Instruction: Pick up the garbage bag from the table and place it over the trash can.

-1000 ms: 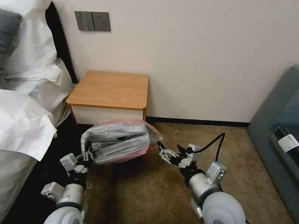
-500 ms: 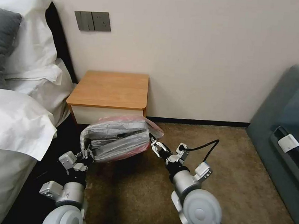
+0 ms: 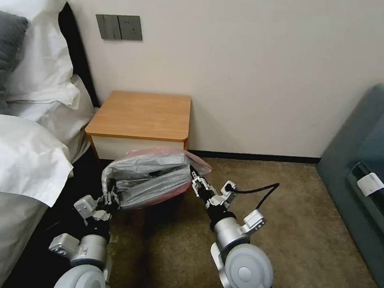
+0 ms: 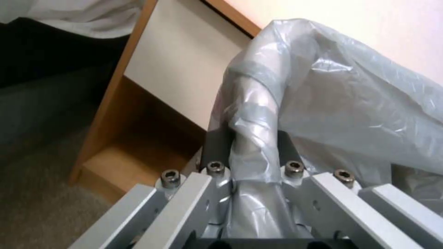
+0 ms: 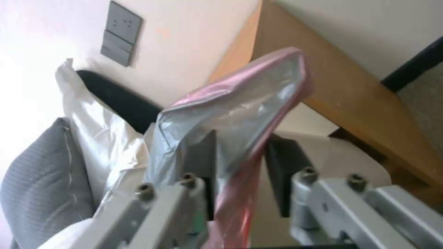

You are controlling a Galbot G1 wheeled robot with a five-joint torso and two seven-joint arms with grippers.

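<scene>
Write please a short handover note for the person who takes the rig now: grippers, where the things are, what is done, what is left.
Left gripper: shut on the garbage bag, at the bag's left end.
Right gripper: closing, fingers around the bag's pinkish-red right edge, not yet closed.
Bag: off the table, held in the air in front of its drawer, above the carpet.
Done: bag picked up.
Left: close the right gripper on the edge, spread the bag, place it over the trash can.
</scene>
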